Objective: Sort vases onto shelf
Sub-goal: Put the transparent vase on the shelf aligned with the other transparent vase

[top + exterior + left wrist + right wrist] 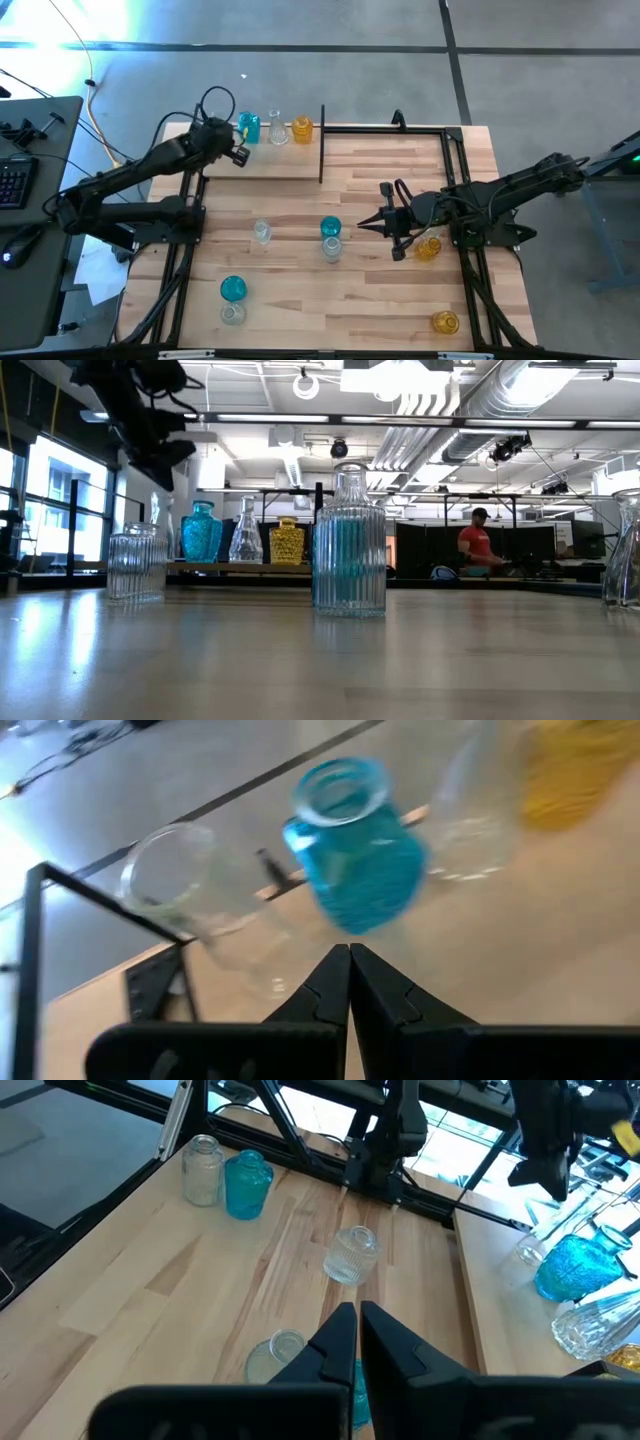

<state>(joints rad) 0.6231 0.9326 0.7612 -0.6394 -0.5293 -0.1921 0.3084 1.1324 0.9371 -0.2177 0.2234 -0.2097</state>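
Wooden tabletop (300,300) carries the shelf (262,160) with four vases placed, clear, teal (249,126), clear (277,129), amber (302,128), seven more loose away from it, my left pincer (240,155) just beside the shelf and right pincer (366,222) well off it, both pinched together, empty

Three teal vases (331,227), three amber vases (445,322), five clear vases (261,232).

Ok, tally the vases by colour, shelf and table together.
Teal vases: 3
Amber vases: 3
Clear vases: 5, the last one plain in the left wrist view
Total: 11
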